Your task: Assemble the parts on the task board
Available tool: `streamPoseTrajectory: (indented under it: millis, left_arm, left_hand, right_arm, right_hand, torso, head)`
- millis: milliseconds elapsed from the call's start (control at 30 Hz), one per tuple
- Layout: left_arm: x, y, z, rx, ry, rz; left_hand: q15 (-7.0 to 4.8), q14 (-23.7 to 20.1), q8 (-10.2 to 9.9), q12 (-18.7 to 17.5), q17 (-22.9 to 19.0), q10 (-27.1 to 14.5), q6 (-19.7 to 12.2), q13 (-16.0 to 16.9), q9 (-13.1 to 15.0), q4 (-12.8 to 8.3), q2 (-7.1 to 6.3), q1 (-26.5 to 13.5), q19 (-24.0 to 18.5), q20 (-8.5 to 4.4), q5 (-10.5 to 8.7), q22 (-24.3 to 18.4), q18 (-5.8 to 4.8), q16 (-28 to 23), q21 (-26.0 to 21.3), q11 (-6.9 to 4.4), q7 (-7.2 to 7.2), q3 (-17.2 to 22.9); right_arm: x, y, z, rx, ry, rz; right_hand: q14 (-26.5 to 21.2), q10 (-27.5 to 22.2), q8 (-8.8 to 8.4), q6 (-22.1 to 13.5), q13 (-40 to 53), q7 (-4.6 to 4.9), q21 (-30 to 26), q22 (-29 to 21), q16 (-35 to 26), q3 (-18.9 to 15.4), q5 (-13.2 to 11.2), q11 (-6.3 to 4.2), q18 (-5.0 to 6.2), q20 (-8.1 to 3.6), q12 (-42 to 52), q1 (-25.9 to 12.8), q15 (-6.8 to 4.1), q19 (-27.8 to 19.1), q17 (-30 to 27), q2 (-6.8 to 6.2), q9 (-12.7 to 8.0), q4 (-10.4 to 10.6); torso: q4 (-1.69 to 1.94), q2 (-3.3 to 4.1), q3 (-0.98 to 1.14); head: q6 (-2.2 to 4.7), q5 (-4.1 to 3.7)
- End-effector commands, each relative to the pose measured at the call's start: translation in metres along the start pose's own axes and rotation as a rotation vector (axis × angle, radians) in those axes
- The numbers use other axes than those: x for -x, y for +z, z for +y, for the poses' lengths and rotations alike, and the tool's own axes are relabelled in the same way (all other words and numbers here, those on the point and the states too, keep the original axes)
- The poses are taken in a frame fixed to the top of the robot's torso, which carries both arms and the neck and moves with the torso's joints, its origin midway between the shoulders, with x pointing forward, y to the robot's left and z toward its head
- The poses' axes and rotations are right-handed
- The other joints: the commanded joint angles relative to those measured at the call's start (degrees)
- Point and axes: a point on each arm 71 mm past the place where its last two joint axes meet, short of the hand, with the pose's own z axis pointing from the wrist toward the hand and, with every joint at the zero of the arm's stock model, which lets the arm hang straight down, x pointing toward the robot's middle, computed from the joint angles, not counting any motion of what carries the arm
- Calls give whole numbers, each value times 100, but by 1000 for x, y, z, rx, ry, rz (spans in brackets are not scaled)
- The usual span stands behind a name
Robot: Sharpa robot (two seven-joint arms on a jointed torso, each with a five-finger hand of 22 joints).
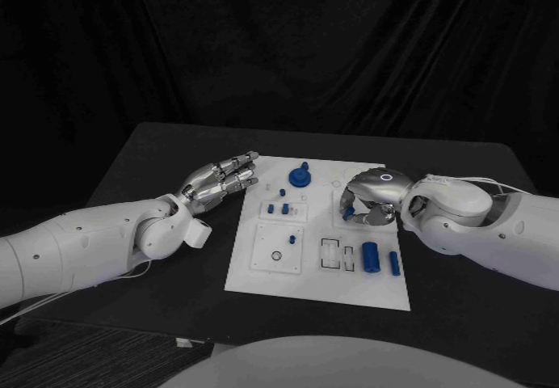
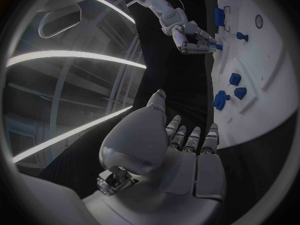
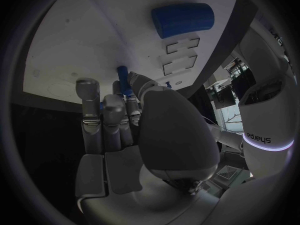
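Note:
The white task board (image 1: 314,279) lies in the middle of the black table. My right hand (image 1: 371,198) hangs curled over the board's right side and pinches a small blue peg (image 3: 123,80) between thumb and fingers, close to the board surface. Whether the peg touches the board I cannot tell. My left hand (image 1: 219,182) hovers open beside the board's left edge with fingers stretched out, holding nothing. A blue knob (image 1: 302,175) stands near the board's far edge. Two short blue pegs (image 1: 279,210) stand left of the right hand.
A thick blue cylinder (image 1: 371,257) and a thin blue bar (image 1: 395,263) lie near the board's right front, beside two rectangular slots (image 1: 339,254). A dark ring (image 1: 276,256) sits on the left front. Bare black table (image 1: 174,145) surrounds the board.

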Motion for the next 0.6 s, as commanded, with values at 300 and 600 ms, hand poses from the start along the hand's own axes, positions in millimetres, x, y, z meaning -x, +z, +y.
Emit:
streamPoseTrajectory:
  millis: [300,600]
  left_arm:
    - [-2,1,1,-9,-15,10]
    - [-4,1,-2,-52,-19,13]
  left_hand:
    - [43,-16,31,41,9,13,33,7,9,-44,13,35,45,1,32,10,96,30,39,35,8,-3]
    - [42,-5,44,53,13,28,75,11,14,-36,24,13,49,-11,8,4,98,43,39,30,7,-11]
  right_arm:
    - [41,3,28,92,-28,-107]
    - [42,27,79,218,-36,-56]
  right_hand:
    - [-1,214,16,33,-17,9,26,469,-23,30,-42,-168,-8,-52,-15,113,-31,13,4,19,21,-78]
    - [5,221,9,31,-16,10,15,466,-11,38,-61,-168,-8,-53,-24,117,-30,9,21,24,25,-93]
  torso:
    - [2,1,-1]
    - [2,-2,-3]
  head:
    - [0,14]
    - [0,58]
